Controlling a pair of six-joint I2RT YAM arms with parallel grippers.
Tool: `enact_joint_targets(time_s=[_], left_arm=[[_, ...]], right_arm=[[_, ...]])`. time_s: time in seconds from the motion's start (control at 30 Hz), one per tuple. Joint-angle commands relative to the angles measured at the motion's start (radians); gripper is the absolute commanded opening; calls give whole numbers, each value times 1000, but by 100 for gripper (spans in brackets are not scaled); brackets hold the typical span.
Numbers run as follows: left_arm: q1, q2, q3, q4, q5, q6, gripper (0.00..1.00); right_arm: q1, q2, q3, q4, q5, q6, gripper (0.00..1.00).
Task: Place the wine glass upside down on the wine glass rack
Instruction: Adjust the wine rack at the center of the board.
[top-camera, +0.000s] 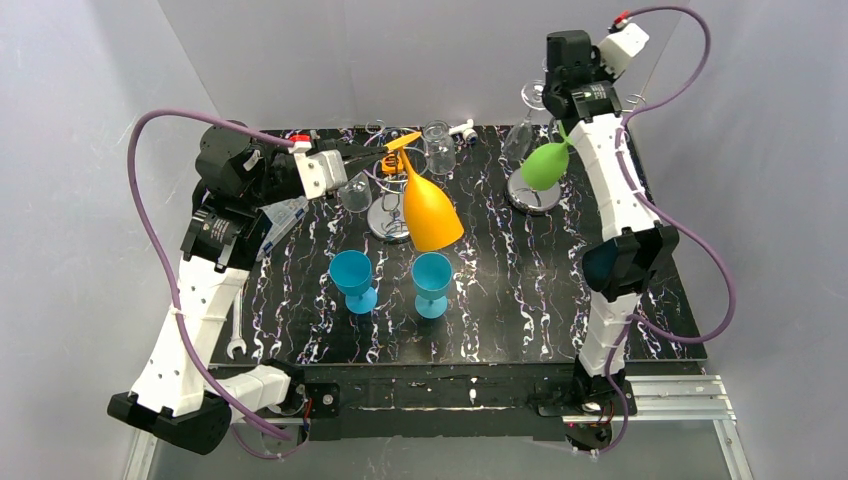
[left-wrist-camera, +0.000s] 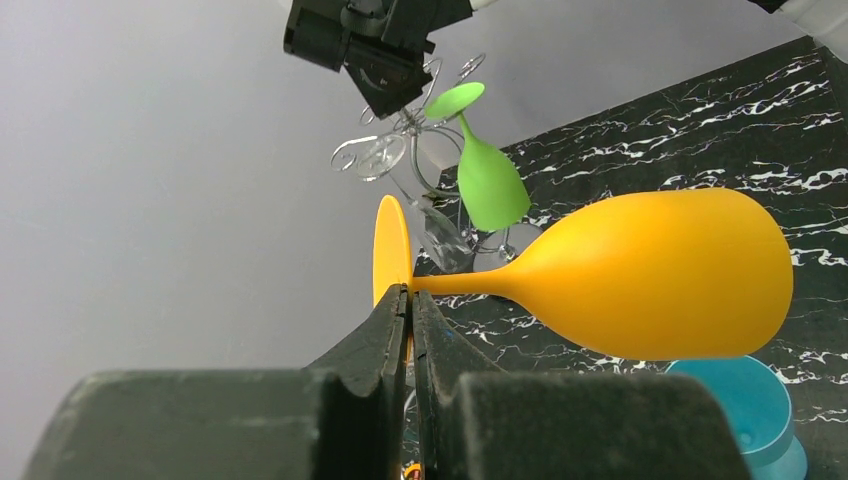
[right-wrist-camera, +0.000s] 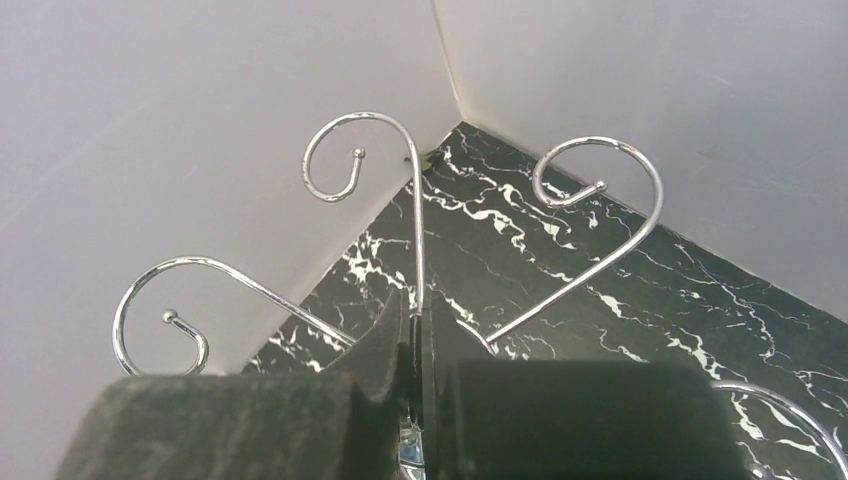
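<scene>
The orange wine glass hangs tilted, bowl down, over the back middle of the table; its bowl spans the right half of the left wrist view. My left gripper is shut on the rim of its flat foot. The wine glass rack stands at the back right, with scroll arms. A green glass hangs upside down on it. My right gripper is shut on an upright wire at the rack's top.
A shorter wire stand with a round base sits just behind the orange glass. Clear glasses stand near it. Two blue cups stand mid-table. A wrench lies at the left edge. Walls close the back and sides.
</scene>
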Motion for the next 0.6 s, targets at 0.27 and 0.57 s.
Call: enact_joint_targets(time_s=[0.27, 0.57], left_arm=[[-3, -7, -1, 9, 10, 18, 0], [-3, -9, -9, 14, 10, 11, 0]], right_arm=[[-62, -8, -49, 48, -116, 138, 32], [-62, -19, -29, 71, -173, 77, 53]])
